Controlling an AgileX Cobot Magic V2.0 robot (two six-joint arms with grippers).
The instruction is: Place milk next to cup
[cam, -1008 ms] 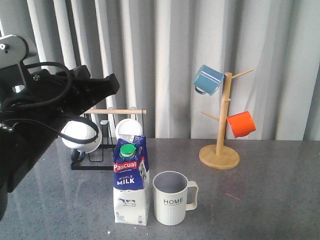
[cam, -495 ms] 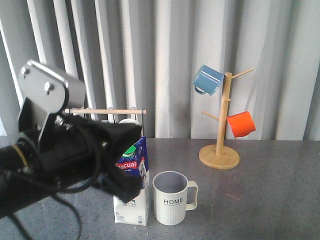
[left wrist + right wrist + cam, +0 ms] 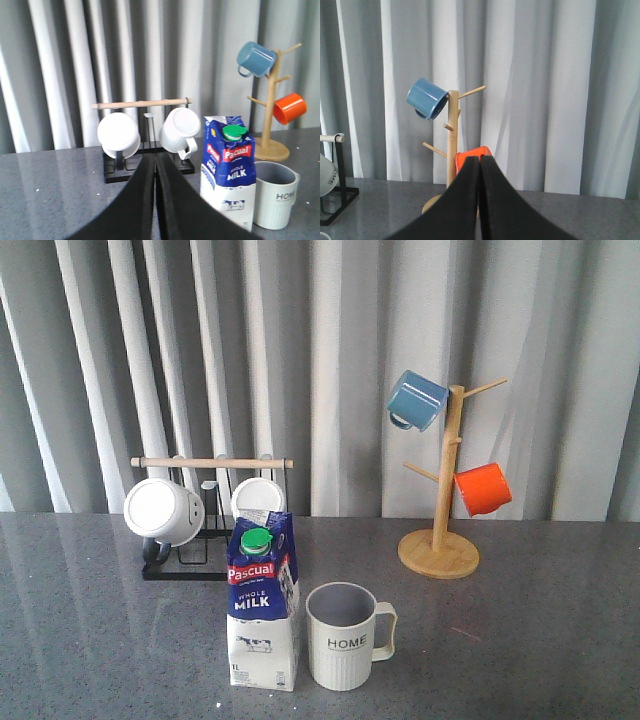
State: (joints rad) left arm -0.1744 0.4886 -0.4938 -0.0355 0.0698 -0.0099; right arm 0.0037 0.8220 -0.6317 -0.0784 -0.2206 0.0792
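The milk (image 3: 262,602) is seen standing upright on the grey table (image 3: 540,640), its long axis vertical and its green cap uppermost, with the cup (image 3: 346,636) just beside it, a thin gap showing between carton and ribbed wall and the mug's handle turned away from the carton. Neither arm is seen in the front view.

In the left wrist view, the left gripper (image 3: 155,200) is shown with its two black fingers pressed together and nothing held between them. The carton (image 3: 229,172) is placed ahead of that pincer and off to its cup-ward side, well clear of the fingertips, and the cup (image 3: 274,194) lies further out on the same side.

In the right wrist view, the right gripper (image 3: 480,200) is likewise drawn together on nothing, and is pointed toward the wooden mug tree (image 3: 452,145) carrying a blue mug (image 3: 426,98) and an orange mug (image 3: 470,152). No carton and only a bit of the cup is caught in that view, so the left arm is judged the nearer to the milk.

The placement is judged complete as things lie. Behind the carton, a black rack (image 3: 205,540) with plain white mugs is left untouched.
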